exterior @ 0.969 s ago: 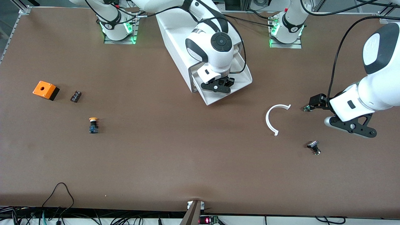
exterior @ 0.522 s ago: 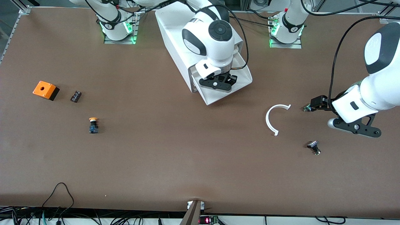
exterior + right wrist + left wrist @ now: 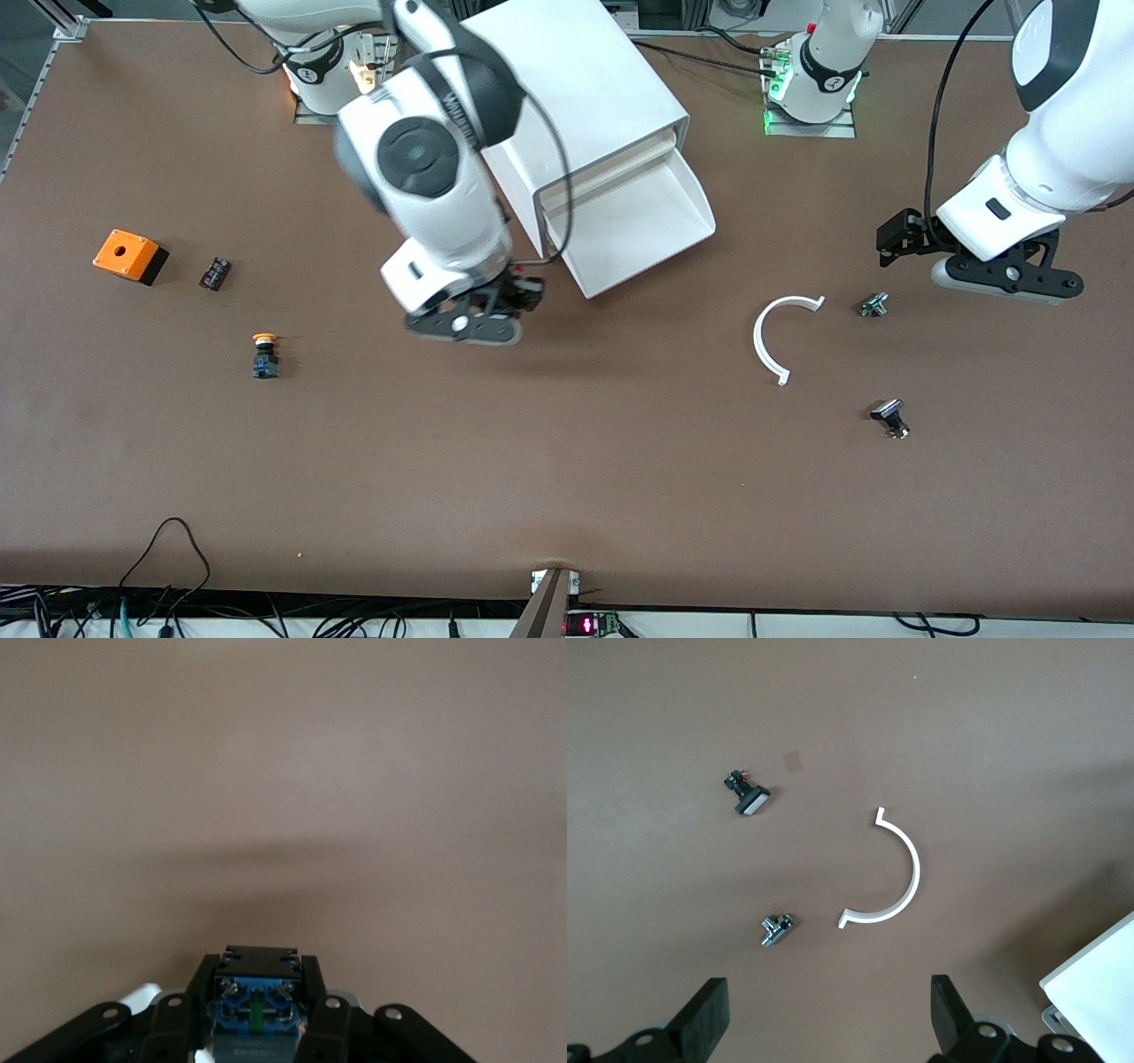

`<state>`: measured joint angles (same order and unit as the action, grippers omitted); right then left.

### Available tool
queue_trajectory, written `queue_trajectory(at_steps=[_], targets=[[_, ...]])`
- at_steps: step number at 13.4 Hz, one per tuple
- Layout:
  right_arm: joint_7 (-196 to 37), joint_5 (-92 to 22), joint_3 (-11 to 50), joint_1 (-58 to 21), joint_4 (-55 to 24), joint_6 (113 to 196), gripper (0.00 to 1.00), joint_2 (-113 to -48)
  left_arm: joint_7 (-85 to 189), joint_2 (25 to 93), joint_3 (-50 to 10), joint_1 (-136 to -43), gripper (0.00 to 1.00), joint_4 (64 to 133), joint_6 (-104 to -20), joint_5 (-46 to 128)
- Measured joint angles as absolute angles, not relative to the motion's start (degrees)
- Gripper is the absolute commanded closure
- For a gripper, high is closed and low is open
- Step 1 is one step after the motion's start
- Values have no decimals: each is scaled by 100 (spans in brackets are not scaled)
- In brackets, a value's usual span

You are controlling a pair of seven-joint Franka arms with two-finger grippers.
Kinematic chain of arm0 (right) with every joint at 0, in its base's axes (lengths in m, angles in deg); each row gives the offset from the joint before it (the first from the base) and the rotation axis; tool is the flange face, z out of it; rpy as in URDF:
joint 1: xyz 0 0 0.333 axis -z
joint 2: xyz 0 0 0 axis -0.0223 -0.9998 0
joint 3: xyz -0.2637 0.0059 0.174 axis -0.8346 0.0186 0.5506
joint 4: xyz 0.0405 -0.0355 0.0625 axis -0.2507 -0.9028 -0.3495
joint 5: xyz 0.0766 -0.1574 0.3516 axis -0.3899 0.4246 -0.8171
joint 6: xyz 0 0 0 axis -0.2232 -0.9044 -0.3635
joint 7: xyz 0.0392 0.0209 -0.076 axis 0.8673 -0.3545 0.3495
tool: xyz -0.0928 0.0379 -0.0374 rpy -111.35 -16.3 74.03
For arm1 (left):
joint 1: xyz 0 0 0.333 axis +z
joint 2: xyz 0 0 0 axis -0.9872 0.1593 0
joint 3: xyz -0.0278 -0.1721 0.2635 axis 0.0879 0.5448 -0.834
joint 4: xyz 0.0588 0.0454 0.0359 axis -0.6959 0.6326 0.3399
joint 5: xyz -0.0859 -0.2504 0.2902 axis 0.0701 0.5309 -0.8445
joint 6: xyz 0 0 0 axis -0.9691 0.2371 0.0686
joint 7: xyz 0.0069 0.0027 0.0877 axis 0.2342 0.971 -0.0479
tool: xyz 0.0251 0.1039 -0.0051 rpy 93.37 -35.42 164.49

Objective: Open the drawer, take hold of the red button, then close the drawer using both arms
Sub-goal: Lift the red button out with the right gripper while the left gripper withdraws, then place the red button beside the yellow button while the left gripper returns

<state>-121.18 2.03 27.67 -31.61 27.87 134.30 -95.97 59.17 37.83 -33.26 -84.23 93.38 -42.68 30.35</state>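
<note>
2 arms work over the table (image 3: 567,461). Near the edge at the left arm's end lie a small black part (image 3: 889,416), a white curved strip (image 3: 772,338) and a tiny metal piece (image 3: 873,305). Toward the right arm's end stand a yellow-capped button (image 3: 264,353), a dark clip (image 3: 214,273) and an orange box (image 3: 129,255). The right gripper (image 3: 257,1014) hangs over bare table near the cabinet, fingers closed on the button (image 3: 255,1010), whose blue body shows. The left gripper (image 3: 824,1014) hovers over the left arm's end of the table, fingers spread wide, holding nothing. Farthest, by the edge where the bases stand, the cabinet (image 3: 576,80) has its drawer (image 3: 633,226) pulled out.
</note>
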Motion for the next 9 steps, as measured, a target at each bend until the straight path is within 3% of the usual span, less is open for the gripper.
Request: queue_trajectory(at_steps=[2, 5, 9], targets=[[-11457, 209, 2704, -2826, 2663, 13209, 100, -9599, 5544, 3783, -3314, -8439, 0, 9400, -4236, 3035], [-10372, 210, 2080, -2684, 1933, 13444, 100, -9547, 4716, 3856, -3124, -8470, 0, 9502, -4204, 3125], [-9397, 207, 1382, -2649, -167, 15378, 100, -9198, 2887, 4527, -2465, -8498, 0, 9584, -4449, 3210]])
